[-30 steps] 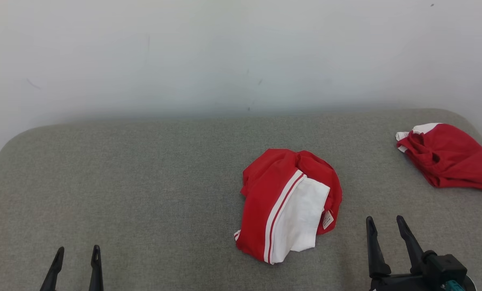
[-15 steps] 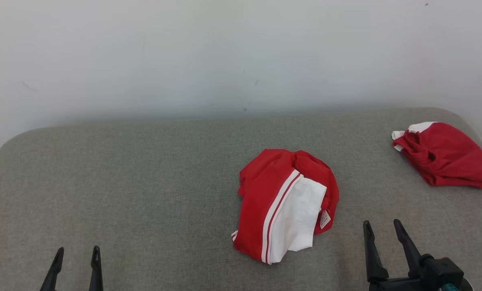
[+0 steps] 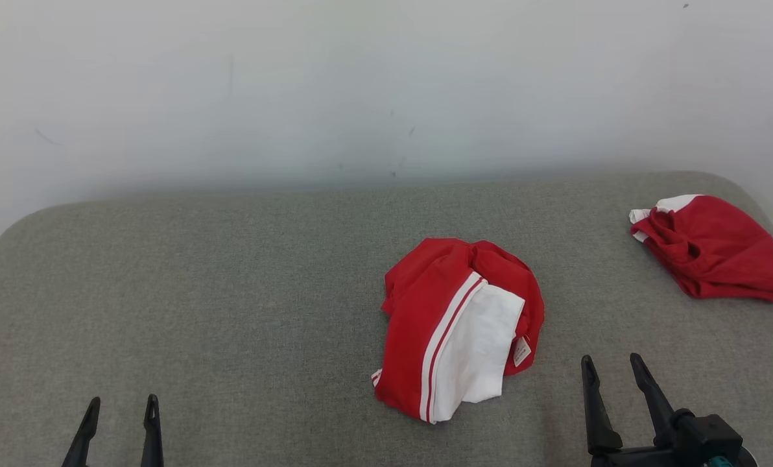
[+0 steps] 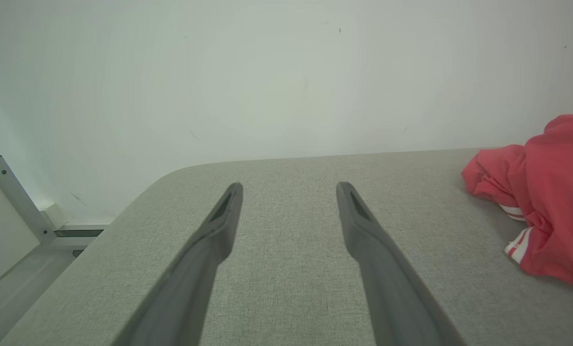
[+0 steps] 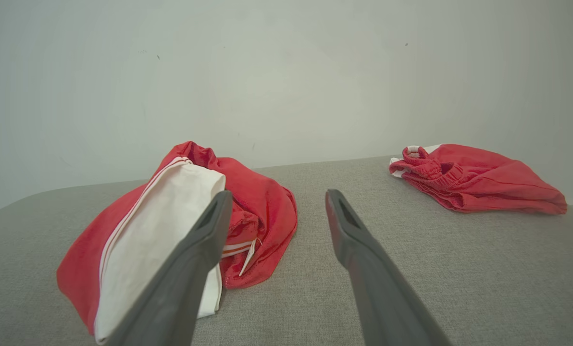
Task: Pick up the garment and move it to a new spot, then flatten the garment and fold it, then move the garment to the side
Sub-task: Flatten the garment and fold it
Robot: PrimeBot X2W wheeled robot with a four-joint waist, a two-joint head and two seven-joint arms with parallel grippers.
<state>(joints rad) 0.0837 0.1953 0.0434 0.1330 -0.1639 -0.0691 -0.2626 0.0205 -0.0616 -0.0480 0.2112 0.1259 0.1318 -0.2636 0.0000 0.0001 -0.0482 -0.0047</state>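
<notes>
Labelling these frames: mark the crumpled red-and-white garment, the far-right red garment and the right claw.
crumpled red-and-white garment [image 3: 477,344], head view, white panel.
far-right red garment [image 3: 717,253], head view, red middle.
right claw [image 3: 609,358], head view, midway between fingertips.

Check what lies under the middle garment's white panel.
Red fabric of the same garment shows around and beneath the white panel; a small tag pokes out beside it. Anything directly underneath is covered.

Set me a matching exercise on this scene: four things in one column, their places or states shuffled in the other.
1. red-and-white garment
2. crumpled red garment
3. left gripper
4. right gripper

A. open, head view's lower left
B. far right corner of the grey surface
C. middle of the surface, white panel up
D. open, head view's lower right

Pairs: 1-C, 2-B, 3-A, 4-D.
</notes>
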